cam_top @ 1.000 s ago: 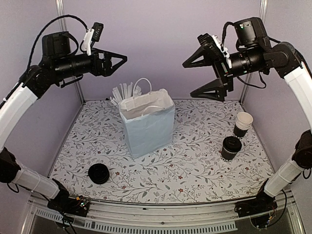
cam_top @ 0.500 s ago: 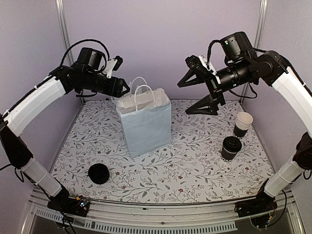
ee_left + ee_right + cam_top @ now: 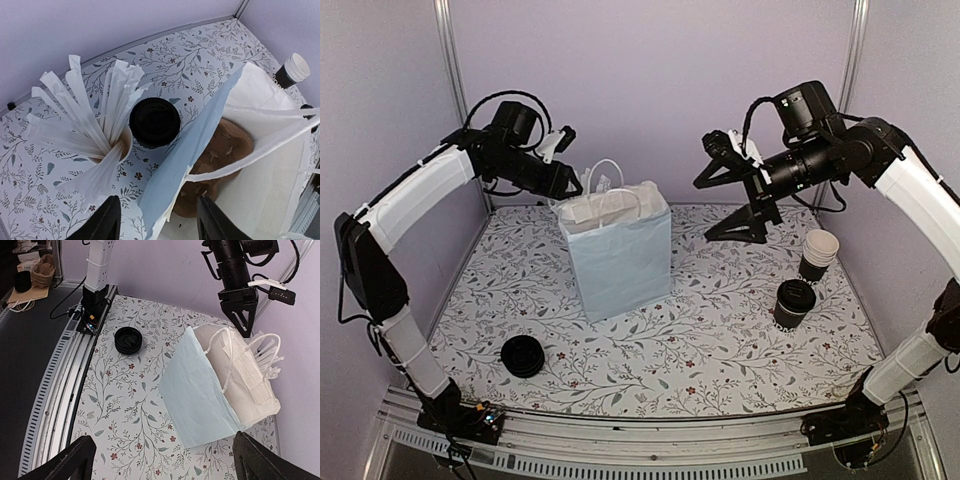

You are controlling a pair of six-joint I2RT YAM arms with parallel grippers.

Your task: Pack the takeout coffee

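The takeout coffee [image 3: 793, 303], a small black cup with a black lid, stands on the right of the mat. The light blue paper bag [image 3: 617, 252] stands open in the middle. My left gripper [image 3: 570, 186] hangs over the bag's back left corner. In the left wrist view its jaws [image 3: 157, 222] stand apart on either side of the bag's blue wall [image 3: 185, 160] without touching it. Another black-lidded cup [image 3: 155, 121] stands behind the bag. My right gripper [image 3: 728, 198] hovers wide open and empty to the right of the bag, well above the mat.
Unlidded black cups [image 3: 818, 254] are stacked behind the takeout coffee. Loose black lids [image 3: 523, 355] are piled near the front left. A cup of white wrapped sticks [image 3: 85, 130] stands behind the bag. Something brown [image 3: 220, 165] lies inside the bag. Purple walls enclose the mat.
My left arm has swung down and right to the bag's back left rim, and its jaws have narrowed. My right arm has dropped lower, still wide open.
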